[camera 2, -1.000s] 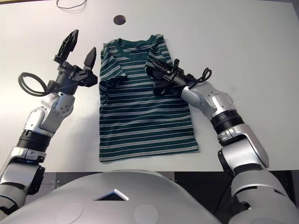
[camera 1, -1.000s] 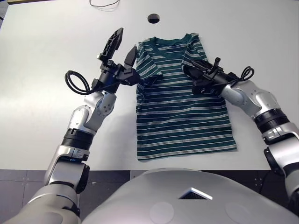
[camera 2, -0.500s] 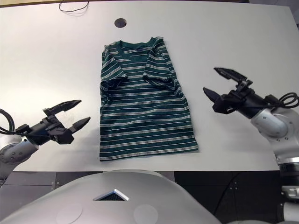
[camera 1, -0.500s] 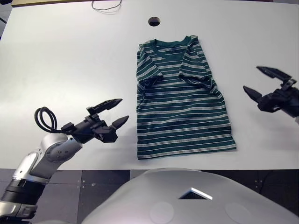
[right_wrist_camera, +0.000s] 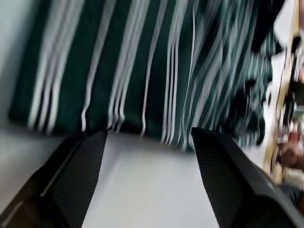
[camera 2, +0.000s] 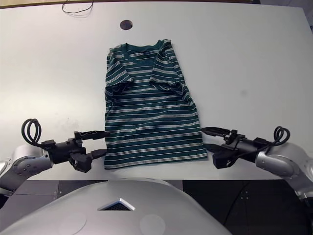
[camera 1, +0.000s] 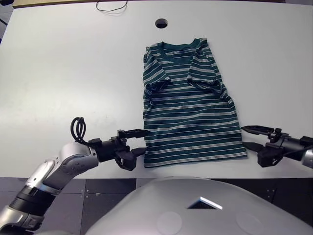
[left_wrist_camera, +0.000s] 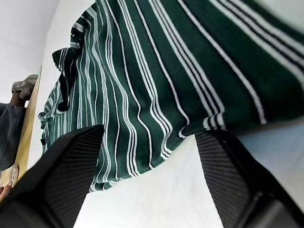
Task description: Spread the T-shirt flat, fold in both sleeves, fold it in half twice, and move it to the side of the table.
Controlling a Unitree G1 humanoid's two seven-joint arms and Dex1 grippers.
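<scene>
A green T-shirt with white stripes [camera 1: 190, 110] lies flat on the white table [camera 1: 63, 73], collar at the far end, both sleeves folded in over the chest. My left gripper [camera 1: 142, 141] stands open, low over the table, just left of the shirt's near-left hem corner. In the left wrist view its fingers [left_wrist_camera: 71, 175] frame the shirt's left side edge. My right gripper [camera 1: 244, 137] is open too, just off the near-right hem corner; the right wrist view has its fingers [right_wrist_camera: 223, 175] at the shirt's right side edge [right_wrist_camera: 142, 61]. Neither holds cloth.
A round cable hole [camera 1: 160, 22] sits beyond the collar, and a thin black cable [camera 1: 110, 6] lies at the far edge. The table's front edge [camera 1: 98, 177] runs just behind both grippers. Bare table stretches left and right of the shirt.
Both grippers left the sleeves, swung out to the sides, then came down and in toward the near hem corners. The sleeves stay folded in.
</scene>
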